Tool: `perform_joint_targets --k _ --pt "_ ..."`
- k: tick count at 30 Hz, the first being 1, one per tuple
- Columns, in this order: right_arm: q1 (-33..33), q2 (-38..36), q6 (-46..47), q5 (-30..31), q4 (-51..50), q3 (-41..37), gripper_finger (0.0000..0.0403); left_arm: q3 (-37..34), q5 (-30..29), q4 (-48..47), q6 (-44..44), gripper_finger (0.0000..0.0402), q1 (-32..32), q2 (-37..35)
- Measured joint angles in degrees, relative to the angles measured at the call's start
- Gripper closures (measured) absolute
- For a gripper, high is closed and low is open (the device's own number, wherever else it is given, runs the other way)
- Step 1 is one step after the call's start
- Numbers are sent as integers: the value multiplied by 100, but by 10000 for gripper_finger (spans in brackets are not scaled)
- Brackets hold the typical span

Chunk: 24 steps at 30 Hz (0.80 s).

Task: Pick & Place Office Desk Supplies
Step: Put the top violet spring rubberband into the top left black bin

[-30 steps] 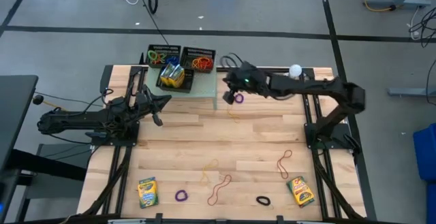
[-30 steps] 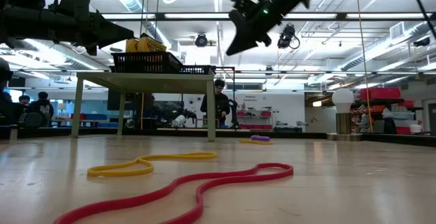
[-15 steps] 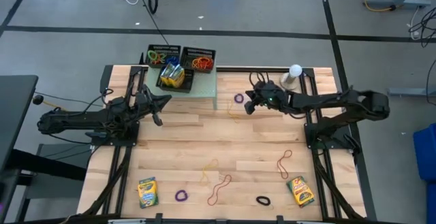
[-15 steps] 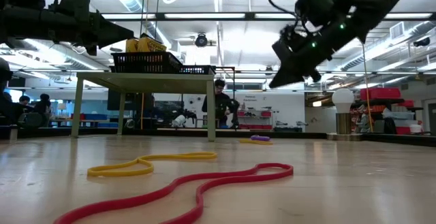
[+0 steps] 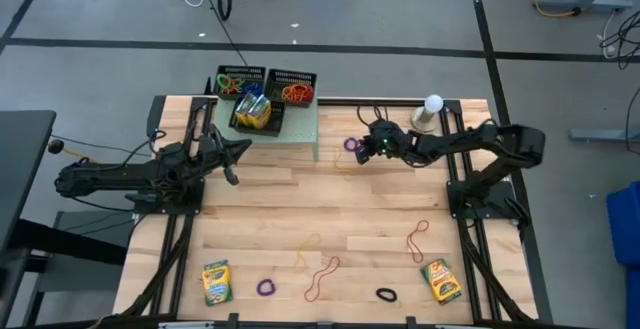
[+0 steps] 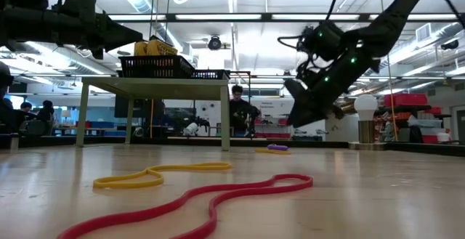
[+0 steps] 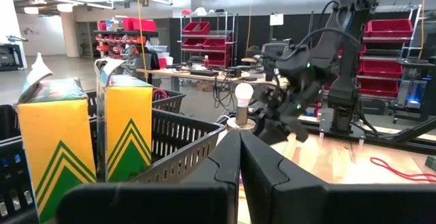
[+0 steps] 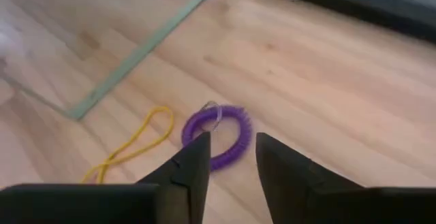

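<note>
A purple coiled loop (image 8: 219,134) lies flat on the wood table beside a yellow rubber band (image 8: 135,144). My right gripper (image 8: 231,157) hovers just above the loop (image 5: 350,144), tilted down, open, touching nothing. My left gripper (image 5: 236,155) waits at the table's left, shut and empty (image 7: 240,149). Two crayon boxes (image 7: 128,129) stand upright in a black mesh tray (image 5: 253,111). Two more crayon boxes (image 5: 215,282) (image 5: 441,280) lie near the front edge among loose bands: red (image 5: 321,277), yellow (image 5: 305,249), purple (image 5: 266,288), black (image 5: 386,294).
A raised glass platform (image 5: 300,129) at the far edge carries the black mesh trays (image 5: 292,89) holding bands. A white ball-topped stand (image 5: 432,104) sits far right, just behind my right arm. An orange-red band (image 5: 417,237) lies at the right. People stand in the room beyond.
My right gripper has left the platform's right edge, moved toward the table's near-right side and sunk low over the purple coiled loop, rolling as it went. The loop and the bands lie where they were.
</note>
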Motion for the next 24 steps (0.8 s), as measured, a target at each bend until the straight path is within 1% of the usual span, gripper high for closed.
perform_joint_targets --k 2,5,12,18,24 --pt "-30 234 0 -110 90 40 269 0 0 0 0 389 1 0" --pt "-58 538 -52 -131 95 188 265 0 0 0 0 389 1 0" --pt "-83 1255 -63 -212 43 661 280 0 0 0 0 389 1 0" --pt "-82 1517 -134 -211 -60 932 296 0 0 0 0 389 1 0" --pt "-30 1510 -317 -185 -128 940 306 0 0 2 0 389 1 0"
